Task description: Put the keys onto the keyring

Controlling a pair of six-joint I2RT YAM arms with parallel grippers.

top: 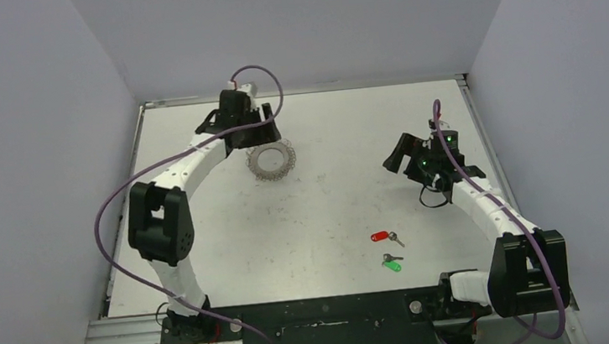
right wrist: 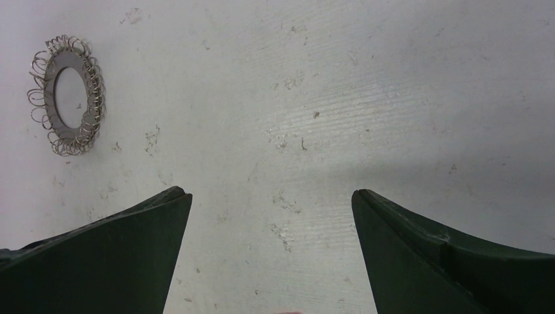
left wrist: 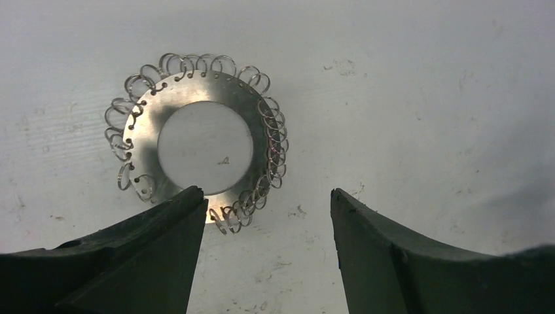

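Checker: Position of the keyring [left wrist: 196, 88] is requested, along with the state of both grippers.

Observer: It is seen lying flat on the table [top: 321, 120], toward the far side and left of centre, directly under the left gripper [left wrist: 267, 193]. That gripper's jaws are spread and nothing is pinched. One fingertip [left wrist: 186, 203] is seen overlapping the ring's near rim, but it is not touched. The right gripper [right wrist: 269, 193] is held spread wide over bare table, with nothing between its jaws. The red-tagged key [top: 385, 237] and the green-tagged key [top: 391, 264] are found near the front, just beside each other and well apart from the ring.

Checker: What is judged likely to go wrong?

Observer: The ring is thin and flat, so it may be skidded away rather than lifted if the jaws are closed off-centre. Its wire loops [left wrist: 275, 140] could be snagged or bent by a fingertip. The keys are tiny, so a weak pinch is to be feared, and a key could be flicked aside.
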